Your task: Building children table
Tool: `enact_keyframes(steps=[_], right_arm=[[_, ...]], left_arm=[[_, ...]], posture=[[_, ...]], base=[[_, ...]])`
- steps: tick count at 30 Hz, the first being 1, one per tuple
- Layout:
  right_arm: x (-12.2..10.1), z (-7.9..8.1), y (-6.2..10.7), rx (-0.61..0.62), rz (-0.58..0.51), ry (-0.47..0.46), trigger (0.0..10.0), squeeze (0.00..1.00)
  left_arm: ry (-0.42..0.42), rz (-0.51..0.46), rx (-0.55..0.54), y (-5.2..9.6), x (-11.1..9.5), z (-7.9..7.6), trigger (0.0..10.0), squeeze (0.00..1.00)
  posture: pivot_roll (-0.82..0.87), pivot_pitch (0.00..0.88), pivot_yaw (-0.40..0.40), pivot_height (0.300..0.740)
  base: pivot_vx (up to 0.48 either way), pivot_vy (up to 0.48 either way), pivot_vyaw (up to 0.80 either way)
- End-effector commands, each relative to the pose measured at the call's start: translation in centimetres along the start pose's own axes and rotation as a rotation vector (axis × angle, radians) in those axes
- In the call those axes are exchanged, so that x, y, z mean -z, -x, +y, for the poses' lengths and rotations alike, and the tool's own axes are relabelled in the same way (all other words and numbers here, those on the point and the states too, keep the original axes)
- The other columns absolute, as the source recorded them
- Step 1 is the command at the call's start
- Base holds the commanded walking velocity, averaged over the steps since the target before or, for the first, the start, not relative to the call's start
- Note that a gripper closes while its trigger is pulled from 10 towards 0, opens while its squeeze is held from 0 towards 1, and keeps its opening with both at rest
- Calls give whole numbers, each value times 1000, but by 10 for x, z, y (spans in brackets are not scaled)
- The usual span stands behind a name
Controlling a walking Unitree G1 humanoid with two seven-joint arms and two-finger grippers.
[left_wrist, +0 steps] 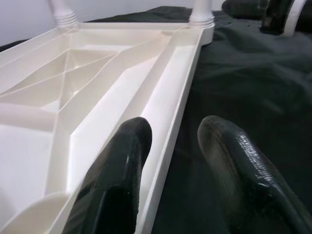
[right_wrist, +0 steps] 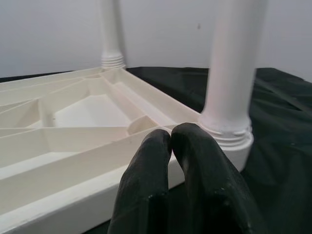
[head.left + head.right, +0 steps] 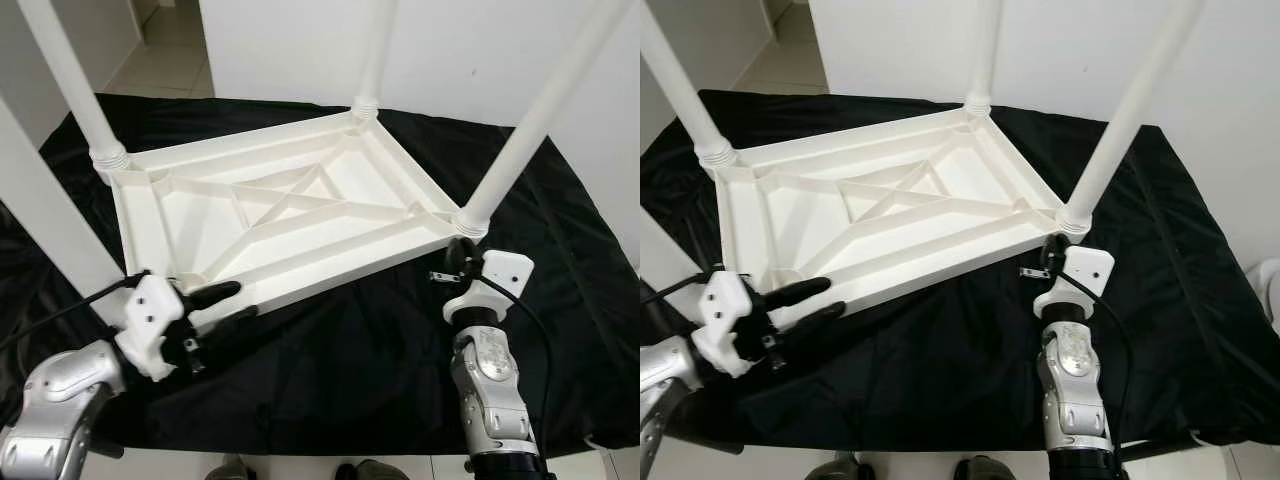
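Black cloth (image 3: 380,340) covers the surface, with white walls behind and a strip of tiled floor at the upper left of the frame. On it, filling the middle of the head views, lies the white plastic table (image 3: 290,215), upside down, its ribbed underside up and its legs standing upright from the corners; the near-left leg (image 3: 45,225) cuts across the left edge of the frame.

It looks like moulded plastic: probably light, stiff along the rim and ribs, smooth and somewhat slippery. The thin near rim seems the natural place to take hold, or a leg just above its threaded collar.

At lower left, the left hand (image 3: 222,305) is released, its two fingers straddling the near rim, one over the inside, one outside, not pinching. At lower right, the right hand (image 3: 457,256) is clenched on nothing, its fingertips pressed together just beside the base of the near-right leg (image 3: 520,130); whether they touch it I cannot tell.
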State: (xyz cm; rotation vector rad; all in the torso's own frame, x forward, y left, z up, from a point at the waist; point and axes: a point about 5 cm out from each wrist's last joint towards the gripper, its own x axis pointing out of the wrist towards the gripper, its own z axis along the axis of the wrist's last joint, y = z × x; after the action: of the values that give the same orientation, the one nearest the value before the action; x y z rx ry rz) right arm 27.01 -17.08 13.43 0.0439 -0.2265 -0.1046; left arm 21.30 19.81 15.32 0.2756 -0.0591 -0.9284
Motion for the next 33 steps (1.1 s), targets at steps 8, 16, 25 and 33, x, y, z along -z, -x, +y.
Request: enact_keyframes(steps=[8,16,25,33], right_arm=[[6,5,-8,-34,9,-24,10000,0],[8,8,-11,-47,10,-32,10000,0],[11,8,-14,-50,7,-36,10000,0],[11,6,-16,-49,2,-34,10000,0]], left_arm=[[51,54,-67,67,8,33,10000,0],[114,104,-100,104,-1,51,10000,0],[143,134,-294,158,-7,82,10000,0],[158,120,-490,190,-13,105,10000,0]], posture=[[192,51,-70,740],[222,57,-72,740],[235,62,-68,740],[245,65,-70,740]], base=[[0,0,0],[0,0,0],[0,0,0],[0,0,0]])
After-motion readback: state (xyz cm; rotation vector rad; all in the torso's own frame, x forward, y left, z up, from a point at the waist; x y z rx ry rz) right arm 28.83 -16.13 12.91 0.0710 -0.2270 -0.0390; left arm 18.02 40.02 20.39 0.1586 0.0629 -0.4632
